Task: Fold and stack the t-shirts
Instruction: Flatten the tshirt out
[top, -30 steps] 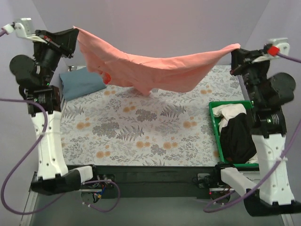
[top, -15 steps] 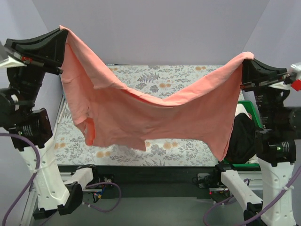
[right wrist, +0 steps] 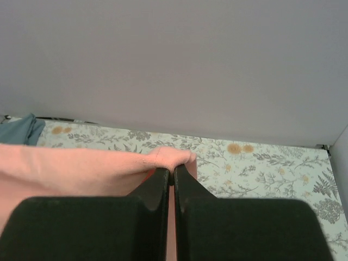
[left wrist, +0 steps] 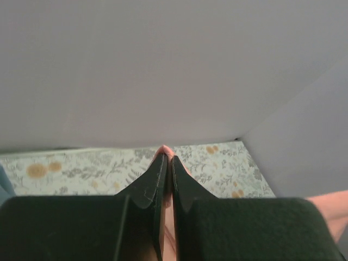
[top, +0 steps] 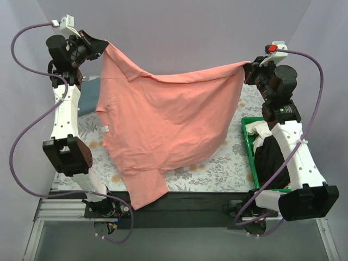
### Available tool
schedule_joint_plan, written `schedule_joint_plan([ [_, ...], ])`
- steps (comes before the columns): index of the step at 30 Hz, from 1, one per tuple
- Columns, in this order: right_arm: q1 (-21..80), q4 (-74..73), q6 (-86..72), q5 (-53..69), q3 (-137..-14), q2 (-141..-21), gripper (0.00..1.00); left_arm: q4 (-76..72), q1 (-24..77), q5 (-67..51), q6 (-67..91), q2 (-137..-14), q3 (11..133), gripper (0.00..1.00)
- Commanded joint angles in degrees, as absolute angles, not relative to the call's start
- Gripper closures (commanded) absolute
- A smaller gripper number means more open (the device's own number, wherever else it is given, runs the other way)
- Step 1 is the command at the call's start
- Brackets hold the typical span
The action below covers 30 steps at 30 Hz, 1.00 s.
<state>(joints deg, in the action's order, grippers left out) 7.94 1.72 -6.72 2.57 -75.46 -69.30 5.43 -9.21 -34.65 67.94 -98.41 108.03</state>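
- Above the table (top: 201,200), you have the plain coral-pink cotton t-shirt (top: 168,125) spread in the air between the two arms, with its top edge running from one hand to the other.
- Your left hand (left wrist: 167,157) is pressed closed on one upper corner of the pink shirt. The wrist view shows the two black fingers together with only a sliver of pink cloth between their tips.
- Your right hand (right wrist: 173,171) is likewise clamped on the opposite upper corner. A small bunched fold of pink fabric sits just over its fingertips, and the rest runs off to the left of that view.
- From above, the shirt sags slightly between the two grips and hangs as a broad sheet. Its neckline lies near the left grip and a small white tag shows on the left side.
- On the left, the lowest part of the shirt reaches down over the near edge of the table.
- Under the shirt, a grey floral-print cloth (top: 217,163) covers the table top.
- At the far left corner, the slate blue-grey t-shirt (right wrist: 19,131) lies on that cloth, well apart from both hands. You cannot tell from these views how neatly it is folded.
- By the right arm, a green plastic bin (top: 249,152) sits on the table with black and white fabric inside.
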Motion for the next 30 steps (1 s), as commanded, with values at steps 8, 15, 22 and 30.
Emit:
schedule_joint_plan([
  [8, 7.73, 6.68, -6.85, 1.67, -75.15, -66.1, 0.99, 5.54, -9.32, -35.51, 65.48, -90.89, 106.97, 1.0],
  [15, 7.82, 6.59, -7.91, 5.1, -69.36, -56.18, 0.99, 3.78, -9.32, -34.98, 64.25, -75.87, 98.01, 1.0],
  [22, 7.91, 5.63, -6.6, 4.31, -68.38, -43.26, 0.99, 7.82, -9.32, -35.5, 62.23, -67.06, 102.82, 1.0],
  [30, 7.91, 5.19, -5.45, 2.9, -69.87, -38.06, 0.99, 7.73, -9.32, -40.86, 64.51, -69.43, 115.04, 1.0],
])
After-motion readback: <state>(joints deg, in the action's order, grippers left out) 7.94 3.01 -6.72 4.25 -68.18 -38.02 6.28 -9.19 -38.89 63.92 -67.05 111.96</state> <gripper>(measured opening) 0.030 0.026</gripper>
